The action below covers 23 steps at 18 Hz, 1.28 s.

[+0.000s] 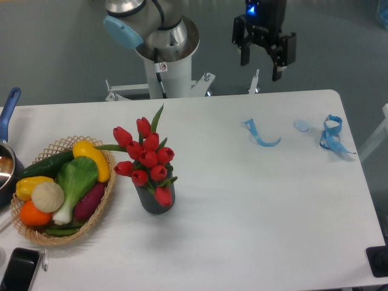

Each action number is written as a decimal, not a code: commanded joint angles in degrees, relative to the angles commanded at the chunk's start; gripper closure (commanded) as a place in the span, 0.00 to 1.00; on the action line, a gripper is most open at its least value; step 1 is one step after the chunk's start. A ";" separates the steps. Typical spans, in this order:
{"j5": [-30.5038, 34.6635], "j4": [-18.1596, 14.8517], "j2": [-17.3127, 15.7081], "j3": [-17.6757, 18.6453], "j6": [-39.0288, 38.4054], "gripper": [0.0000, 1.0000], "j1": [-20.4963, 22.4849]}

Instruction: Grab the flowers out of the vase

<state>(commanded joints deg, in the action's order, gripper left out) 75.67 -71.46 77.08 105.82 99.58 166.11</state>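
The gripper (262, 68) hangs in the air behind the far edge of the table (254, 206), toward the right side of the view. Its two dark fingers (245, 53) stand well apart from each other, so the claw is wide open. Nothing is between them, and they touch nothing. A small blue light shines on the body of the claw above the fingers.

The flowers (145, 159) are far from the claw, on the left half of the table. They stand in the vase (159, 202), a short dark grey pot. The red tulip heads rise above its mouth and lean toward the left and back, and one head hangs down over the front of the rim. One long green leaf points up from the bunch.

Just beside the vase, on its left, is a wicker basket (96, 215). It holds toy vegetables (66, 188): yellow, green, white, orange and purple pieces.

At the left edge of the table a pot (7, 167) with a blue handle shows only in part. A dark phone (18, 270) lies at the near left corner. Some blue ribbons (330, 134) lie on the right part of the table, well apart from the vase.
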 joint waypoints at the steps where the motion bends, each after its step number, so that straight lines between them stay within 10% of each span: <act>1: 0.00 0.09 -0.09 0.09 0.09 0.00 0.00; 10: -0.78 0.44 -0.35 2.46 -0.17 0.00 0.00; 23: -19.69 4.74 0.35 8.35 -17.22 0.00 -0.44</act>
<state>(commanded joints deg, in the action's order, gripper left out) 55.99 -66.72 77.43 114.17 82.36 165.67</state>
